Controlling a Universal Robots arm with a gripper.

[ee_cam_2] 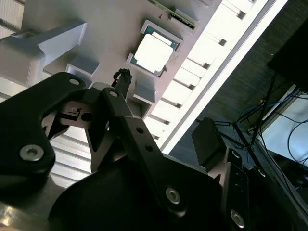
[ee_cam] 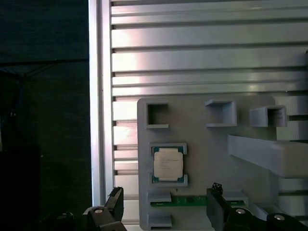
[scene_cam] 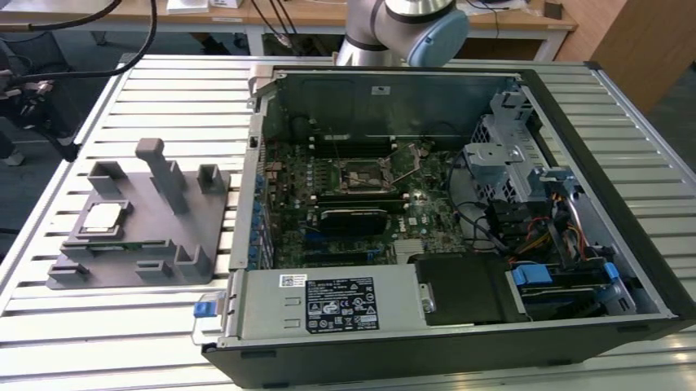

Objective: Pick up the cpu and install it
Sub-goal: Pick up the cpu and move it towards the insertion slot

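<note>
On the slatted table [scene_cam: 163, 90], at the exterior view's left: grey holder [scene_cam: 109, 265], with the cpu [scene_cam: 103, 216] flat in its square nest, silver face up. It is well apart from the open case [scene_cam: 392, 102], where the socket [scene_cam: 364, 173] sits mid-board.

Gripper [ee_cam: 166, 192] hangs over the holder. Fingers [ee_cam: 117, 199] are spread wide with nothing between them but air. In the first wrist view the cpu [ee_cam: 168, 163] lies just off the line joining the tips, not yet between them. The second wrist view agrees: cpu [ee_cam_2: 153, 52] is beyond one fingertip [ee_cam_2: 122, 79].

Step in hand, as I judge it: lining up for the pick.

- Nest lips guard two opposite sides of the chip. The other two look free, and the closing line runs across those (good).
- Centre over the chip before going down. It is thin, so the tips must land level, on the rim and not on the top.
- A green board edge [ee_cam: 187, 199] sits in a slot just beside the nest. Keep the tips off it.
- Grip lightly and lift straight. A tilt would likely snag a lip.
</note>
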